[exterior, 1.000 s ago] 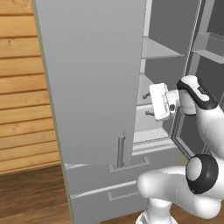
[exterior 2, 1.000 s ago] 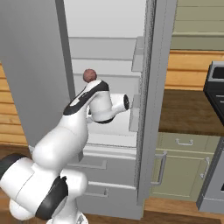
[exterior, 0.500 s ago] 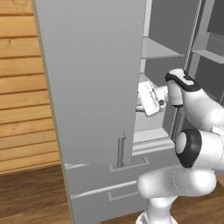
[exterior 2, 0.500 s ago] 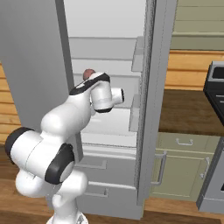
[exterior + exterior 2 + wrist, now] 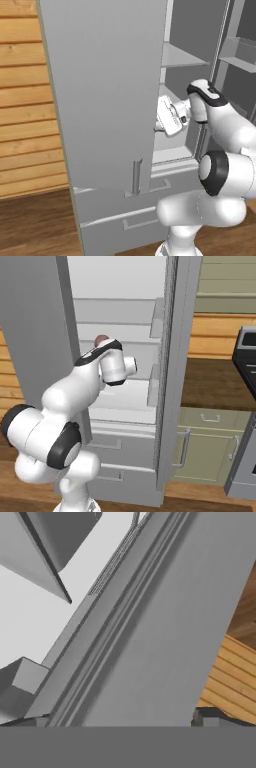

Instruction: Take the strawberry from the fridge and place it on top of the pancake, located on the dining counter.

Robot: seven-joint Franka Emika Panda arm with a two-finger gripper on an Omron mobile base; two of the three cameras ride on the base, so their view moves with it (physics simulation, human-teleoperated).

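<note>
You see the fridge (image 5: 110,100) standing open in front of the robot. Its big grey left door (image 5: 100,90) swings out toward you, and the right door (image 5: 172,371) stands open too. Inside there are pale shelves (image 5: 125,401), and below them are closed drawers (image 5: 107,446).

The arm reaches in at the gap beside the left door. In the left base view the gripper (image 5: 159,120) points left, right at the inner edge of that door. Its fingertips are tucked behind the door edge, so you cannot tell if the hand is wide or narrow. In the hand view you look along the door edge and its grooved strip (image 5: 107,637), with a white shelf on the left and wood planks (image 5: 232,677) on the right. The door shows between the fingers there.

Look at the right base view. A small dull pinkish ball (image 5: 101,339) peeks over the top of the robot's wrist, on a shelf inside. You cannot pick out the strawberry.

To the right of the fridge is a green cabinet (image 5: 205,451) with a dark wooden top (image 5: 210,381).
</note>
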